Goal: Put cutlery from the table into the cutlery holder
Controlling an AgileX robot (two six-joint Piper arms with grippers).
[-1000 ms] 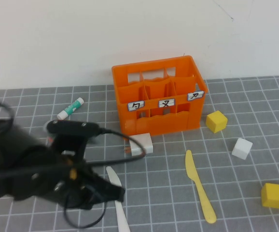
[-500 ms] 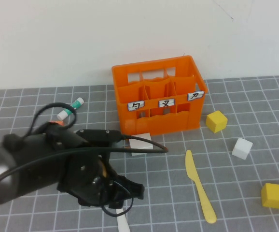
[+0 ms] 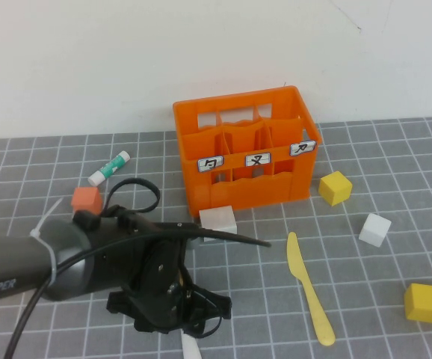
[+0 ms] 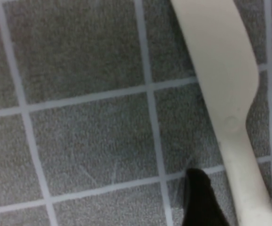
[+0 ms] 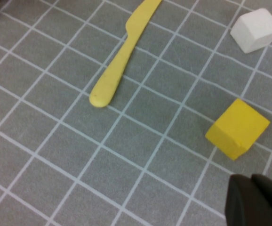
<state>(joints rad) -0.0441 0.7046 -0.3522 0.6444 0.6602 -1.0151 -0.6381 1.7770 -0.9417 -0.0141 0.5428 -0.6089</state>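
The white knife [image 4: 220,84] lies flat on the grey table [image 3: 365,142]; in the high view only its end [image 3: 190,348] shows below my left arm. My left gripper [image 4: 242,209] hangs low over the knife's handle, open, with one dark finger [image 4: 202,197] on each side of it. The pale yellow knife [image 3: 309,298] lies to the right of it on the tiles, also seen in the right wrist view [image 5: 122,56]. The orange cutlery holder [image 3: 246,153] stands at the back. My right gripper [image 5: 256,200] is shut and empty, near a yellow cube [image 5: 237,128].
A white block [image 3: 218,221] sits in front of the holder. An orange cube [image 3: 86,200] and a glue stick [image 3: 109,167] lie at the left. A yellow cube [image 3: 335,187], a white cube [image 3: 374,229] and another yellow cube [image 3: 423,302] are at the right.
My left arm has swung right and down over the white knife, covering most of it, and its gripper has gone from shut to open. The orange cube has come into view.
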